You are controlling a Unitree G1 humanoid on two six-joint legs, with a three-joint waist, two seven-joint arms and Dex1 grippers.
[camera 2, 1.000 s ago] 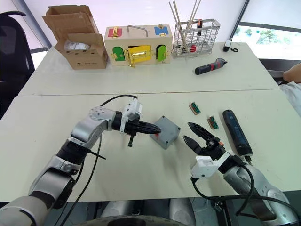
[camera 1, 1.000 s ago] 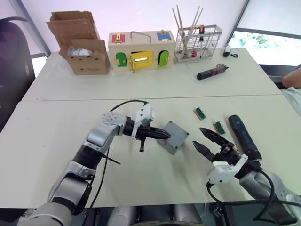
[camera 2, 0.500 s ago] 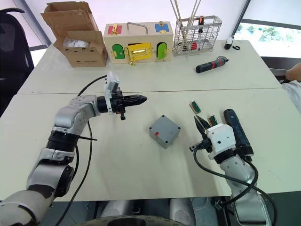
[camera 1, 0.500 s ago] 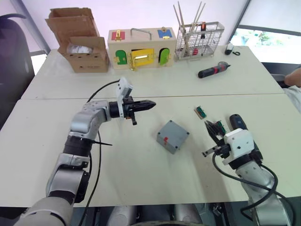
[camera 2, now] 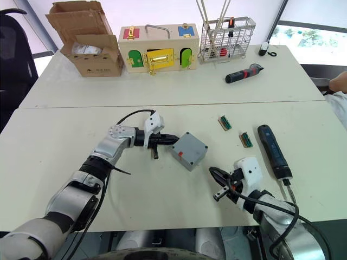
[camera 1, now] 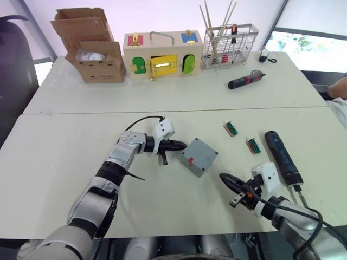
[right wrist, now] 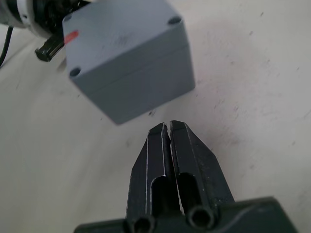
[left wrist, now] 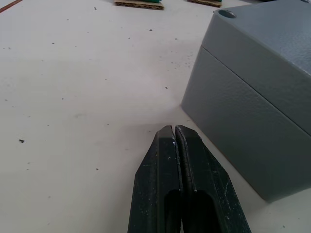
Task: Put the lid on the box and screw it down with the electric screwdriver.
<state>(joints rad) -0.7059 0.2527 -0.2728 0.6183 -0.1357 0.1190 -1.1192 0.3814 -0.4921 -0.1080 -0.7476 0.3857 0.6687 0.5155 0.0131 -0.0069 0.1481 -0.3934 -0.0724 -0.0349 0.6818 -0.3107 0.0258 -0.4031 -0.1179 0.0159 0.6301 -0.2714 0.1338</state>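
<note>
**Grey box with lid on, a closed gripper at either side**

I see the box (camera 1: 199, 156), grey with a red mark, sitting mid-surface (camera 1: 59, 151) with the lid (right wrist: 121, 34) on top. My left gripper (camera 1: 181, 145) rests just beside its left side, fingers pressed together, empty. My right gripper (camera 1: 225, 179) hovers near its right, also pinched together and empty. The electric screwdriver (camera 1: 281, 157) lies further right, untouched.

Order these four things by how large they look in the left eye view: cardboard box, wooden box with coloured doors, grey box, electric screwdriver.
1. Wooden box with coloured doors and cardboard box: they look alike in size, so I do not rank them.
2. Electric screwdriver, long but thin.
3. Grey box, smallest, though nearer the camera than the first two.
</note>
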